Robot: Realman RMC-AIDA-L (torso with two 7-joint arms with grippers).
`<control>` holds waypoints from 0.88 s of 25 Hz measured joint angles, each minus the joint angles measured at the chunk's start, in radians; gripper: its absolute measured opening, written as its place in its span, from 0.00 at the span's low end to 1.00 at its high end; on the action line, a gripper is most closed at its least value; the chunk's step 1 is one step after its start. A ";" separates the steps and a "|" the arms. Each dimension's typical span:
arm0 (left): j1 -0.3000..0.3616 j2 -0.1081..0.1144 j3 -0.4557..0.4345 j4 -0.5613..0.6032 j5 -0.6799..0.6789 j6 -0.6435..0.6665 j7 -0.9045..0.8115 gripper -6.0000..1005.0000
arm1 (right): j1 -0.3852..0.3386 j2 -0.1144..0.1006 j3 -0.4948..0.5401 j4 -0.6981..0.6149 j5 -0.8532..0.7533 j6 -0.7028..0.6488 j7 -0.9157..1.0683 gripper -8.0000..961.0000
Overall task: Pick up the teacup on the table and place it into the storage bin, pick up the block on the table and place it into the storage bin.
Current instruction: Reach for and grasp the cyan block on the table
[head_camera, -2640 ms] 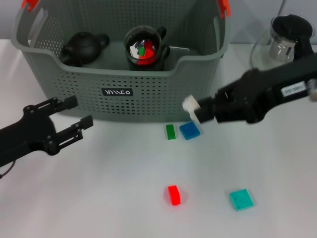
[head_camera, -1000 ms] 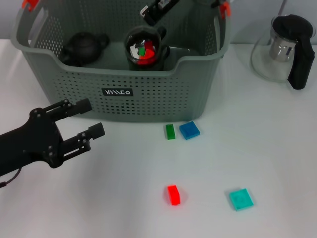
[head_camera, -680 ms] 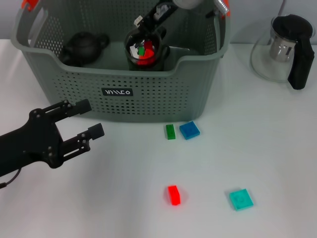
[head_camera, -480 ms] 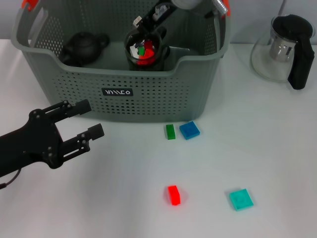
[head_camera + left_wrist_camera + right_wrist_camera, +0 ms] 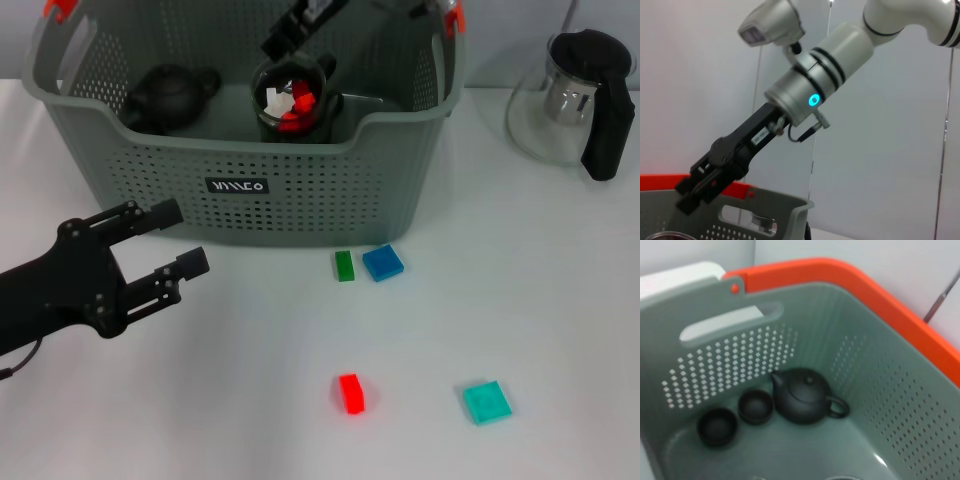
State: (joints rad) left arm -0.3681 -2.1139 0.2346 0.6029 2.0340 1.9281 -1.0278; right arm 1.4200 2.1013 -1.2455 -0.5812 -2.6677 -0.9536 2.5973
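Observation:
The grey storage bin [image 5: 400, 180] stands at the back of the table. Inside it, the right wrist view shows a black teapot [image 5: 802, 395] and two small black teacups [image 5: 756, 406] on the bin floor [image 5: 790, 450]. A glass cup [image 5: 293, 100] in the bin holds red and white blocks. My right gripper [image 5: 272, 42] hangs open just above that cup, and it also shows in the left wrist view [image 5: 684, 195]. On the table lie a green block [image 5: 344, 265], a blue block [image 5: 382, 262], a red block [image 5: 350, 392] and a teal block [image 5: 487, 402]. My left gripper [image 5: 188, 236] is open, raised at the bin's front left.
A glass kettle [image 5: 580, 95] with a black handle stands at the back right. The bin's orange handle clips [image 5: 455, 15] rise beside my right arm. The black teapot [image 5: 170, 92] fills the bin's left part.
The white block went from my right gripper into the glass cup, where it now covers the green piece. The right gripper has moved over the bin. The left arm has barely moved.

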 joint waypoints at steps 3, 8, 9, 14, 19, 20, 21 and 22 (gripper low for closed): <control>0.000 0.000 -0.009 0.000 0.000 0.000 0.000 0.63 | -0.077 0.000 0.002 -0.195 0.034 -0.134 -0.006 0.57; 0.001 0.000 -0.017 0.000 0.000 0.000 0.000 0.63 | -0.308 -0.014 0.013 -0.694 0.196 -0.455 -0.041 0.61; 0.001 0.000 -0.019 0.000 0.000 0.000 0.000 0.63 | -0.348 -0.020 0.022 -0.772 0.223 -0.517 -0.049 0.61; 0.001 0.000 -0.020 0.000 0.000 -0.002 0.005 0.63 | -0.502 -0.052 0.094 -0.994 0.383 -0.845 -0.066 0.61; -0.002 0.000 -0.020 -0.013 0.000 -0.019 0.005 0.63 | -0.632 -0.047 0.094 -0.987 0.407 -1.016 -0.067 0.61; -0.003 0.000 -0.019 -0.014 0.000 -0.023 0.006 0.63 | -0.657 -0.046 0.079 -0.987 0.391 -1.023 -0.073 0.61; -0.005 0.000 -0.018 -0.015 0.001 -0.028 0.006 0.63 | -0.674 -0.046 0.063 -0.988 0.376 -1.023 -0.083 0.61; -0.006 0.000 -0.017 -0.018 0.001 -0.034 0.006 0.63 | -0.692 -0.044 0.050 -0.988 0.365 -1.023 -0.099 0.61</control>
State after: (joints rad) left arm -0.3745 -2.1138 0.2177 0.5850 2.0354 1.8942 -1.0220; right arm 0.7284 2.0571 -1.1957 -1.5691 -2.3030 -1.9770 2.4982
